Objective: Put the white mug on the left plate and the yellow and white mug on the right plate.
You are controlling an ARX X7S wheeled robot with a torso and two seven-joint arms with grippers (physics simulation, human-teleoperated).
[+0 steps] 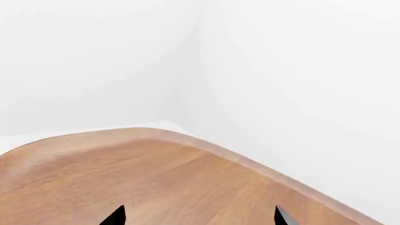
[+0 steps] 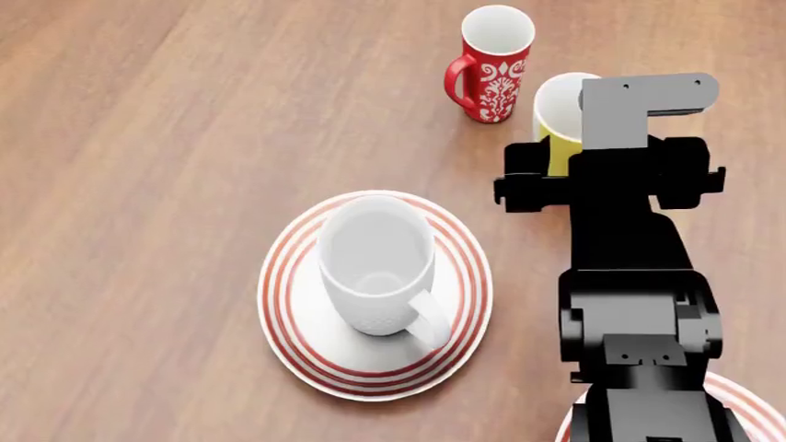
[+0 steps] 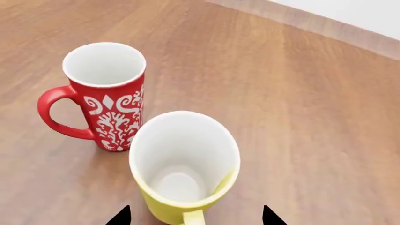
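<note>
- Mugs and plates, head view: we see the white mug (image 2: 375,267) standing upright on the left plate (image 2: 291,304), handle toward the robot, while only a red-ringed sliver of the right plate (image 2: 752,398) shows at the frame's lower corner, behind the right arm.
- We find the yellow and white mug (image 2: 559,110) on the bare table (image 2: 147,138), beyond the left plate, just beside the red mug (image 2: 494,64); in the head view the arm covers most of it.
- The right wrist view alone shows us this mug (image 3: 184,164) whole: upright, white inside, its yellow handle toward the camera, the red mug (image 3: 103,93) close by, with a narrow gap we cannot confirm at the base.
- The right gripper (image 3: 195,216) shows two dark fingertips (image 3: 120,216) spread wider than the yellow mug, one on each side and clear of its wall; it holds nothing.
- The left gripper (image 1: 198,216) appears only in the left wrist view: tips set wide apart over bare wood, nothing between them.
- That view also shows us the table's curved edge (image 1: 206,144) against white walls, with open wood up to it.
- Around the left plate we see free tabletop on the side away from the arm.
</note>
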